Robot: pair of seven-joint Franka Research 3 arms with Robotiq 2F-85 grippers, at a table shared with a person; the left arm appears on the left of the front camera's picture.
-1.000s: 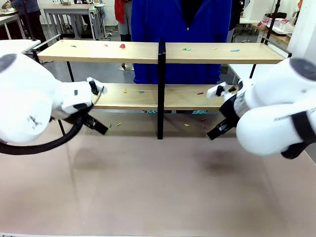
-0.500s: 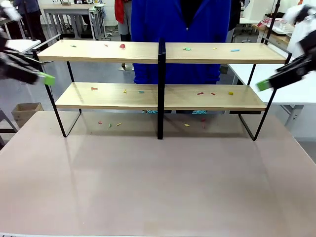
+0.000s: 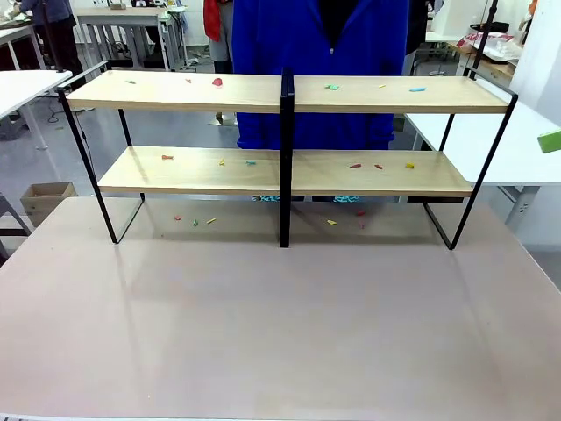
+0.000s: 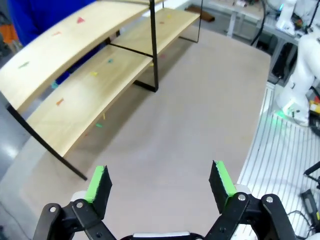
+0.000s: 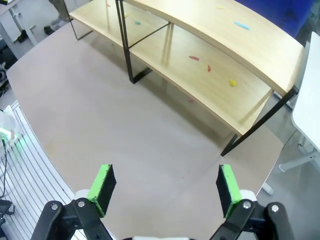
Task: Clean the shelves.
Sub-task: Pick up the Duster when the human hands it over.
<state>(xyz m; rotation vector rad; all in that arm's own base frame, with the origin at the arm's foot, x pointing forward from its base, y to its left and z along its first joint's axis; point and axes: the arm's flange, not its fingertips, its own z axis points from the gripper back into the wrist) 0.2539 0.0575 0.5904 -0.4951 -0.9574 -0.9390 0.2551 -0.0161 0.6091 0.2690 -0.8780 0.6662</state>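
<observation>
Well clear of the shelves (image 3: 254,92), left gripper (image 4: 159,176) and right gripper (image 5: 165,181) gape empty — tiny scraps (image 3: 355,165) may flick off if pinched badly.

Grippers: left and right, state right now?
Left gripper: open, holding nothing.
Right gripper: open, holding nothing.

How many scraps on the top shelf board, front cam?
6 on the shelves' top board: small green scrap, orange scrap, red scrap left of the upright; larger green scrap, yellow scrap, blue scrap right. Tinier ones may be missed.
</observation>
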